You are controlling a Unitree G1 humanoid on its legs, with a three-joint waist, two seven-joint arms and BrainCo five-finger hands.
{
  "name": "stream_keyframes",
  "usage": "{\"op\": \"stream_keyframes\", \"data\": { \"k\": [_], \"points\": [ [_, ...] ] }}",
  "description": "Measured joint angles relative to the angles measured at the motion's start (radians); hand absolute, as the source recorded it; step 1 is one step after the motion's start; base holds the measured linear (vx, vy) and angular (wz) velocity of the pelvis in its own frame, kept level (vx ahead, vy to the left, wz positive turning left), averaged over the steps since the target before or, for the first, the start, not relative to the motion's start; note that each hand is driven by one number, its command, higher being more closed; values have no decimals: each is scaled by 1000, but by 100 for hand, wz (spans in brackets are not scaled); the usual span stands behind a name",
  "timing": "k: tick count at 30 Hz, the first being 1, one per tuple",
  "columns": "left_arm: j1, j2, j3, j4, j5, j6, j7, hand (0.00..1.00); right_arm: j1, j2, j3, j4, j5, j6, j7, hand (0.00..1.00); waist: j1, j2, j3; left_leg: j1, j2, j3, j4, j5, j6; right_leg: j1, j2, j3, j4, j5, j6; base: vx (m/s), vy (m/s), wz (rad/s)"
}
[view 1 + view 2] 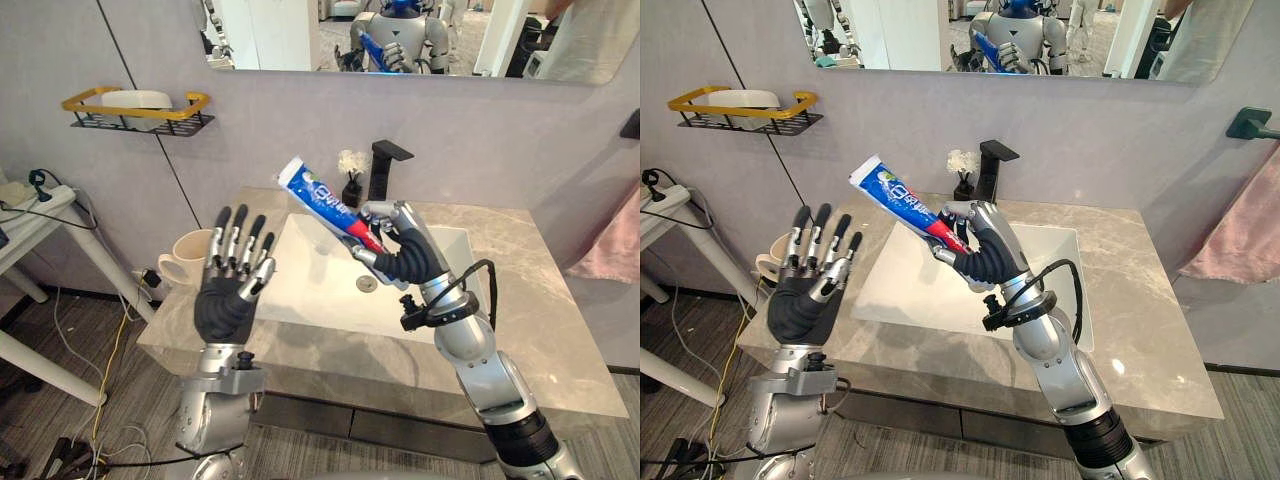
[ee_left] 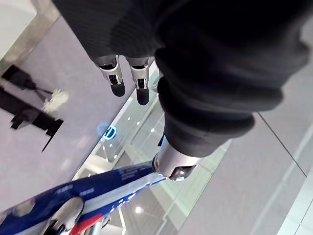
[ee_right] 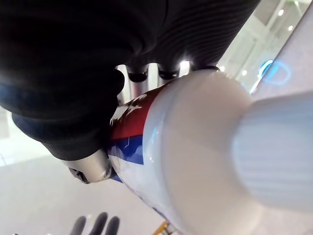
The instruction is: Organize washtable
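A blue, white and red toothpaste tube [image 1: 322, 204] is held up above the white sink basin [image 1: 300, 280], its flat end pointing up toward the robot's left. My right hand [image 1: 403, 250] is shut on its lower, cap end; the white cap [image 3: 274, 152] fills the right wrist view. My left hand [image 1: 234, 270] is raised over the counter's left part with fingers straight and spread, palm toward the tube, a short gap away from it. A beige mug [image 1: 186, 258] stands on the counter just behind the left hand.
A black faucet [image 1: 384, 165] and a small black vase with white flowers [image 1: 351, 180] stand behind the basin. A yellow-rimmed wall shelf [image 1: 135, 108] hangs at upper left. A white side table [image 1: 40, 215] stands to the left, and a pink towel [image 1: 612, 240] hangs at right.
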State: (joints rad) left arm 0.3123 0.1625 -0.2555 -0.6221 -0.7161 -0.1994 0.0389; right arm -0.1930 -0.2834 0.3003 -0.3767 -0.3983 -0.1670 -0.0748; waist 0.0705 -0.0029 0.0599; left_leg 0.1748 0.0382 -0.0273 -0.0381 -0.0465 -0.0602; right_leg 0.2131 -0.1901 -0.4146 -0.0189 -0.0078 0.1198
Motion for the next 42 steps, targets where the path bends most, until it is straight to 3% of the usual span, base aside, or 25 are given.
{"op": "stream_keyframes", "data": {
  "k": [8,30,31,42],
  "points": [
    [-109,53,-92,12,-47,-2,-19,0,-39,-41,72,31,1,-25,-13,100,-3,-3,-2,16,0,6,-17,5,1,3,0,7,0,0,0,-6,5,-2],
    [-179,119,-135,103,-98,-16,-11,0,-82,-165,271,90,-36,-64,-10,100,-2,-19,-7,30,0,18,-28,5,1,5,0,17,-2,0,0,-4,1,-1],
    [-179,120,-135,107,-100,-14,-16,100,-82,-177,277,90,-37,-65,-11,100,-2,-20,-7,31,1,19,-28,5,1,5,0,19,-2,0,0,-26,3,-4],
    [-176,134,-144,146,-106,-2,-37,100,-83,-207,287,104,-84,-83,-10,100,-3,-20,-6,32,1,32,-31,5,1,-2,0,30,-2,2,2,-11,1,-3]
  ]
}}
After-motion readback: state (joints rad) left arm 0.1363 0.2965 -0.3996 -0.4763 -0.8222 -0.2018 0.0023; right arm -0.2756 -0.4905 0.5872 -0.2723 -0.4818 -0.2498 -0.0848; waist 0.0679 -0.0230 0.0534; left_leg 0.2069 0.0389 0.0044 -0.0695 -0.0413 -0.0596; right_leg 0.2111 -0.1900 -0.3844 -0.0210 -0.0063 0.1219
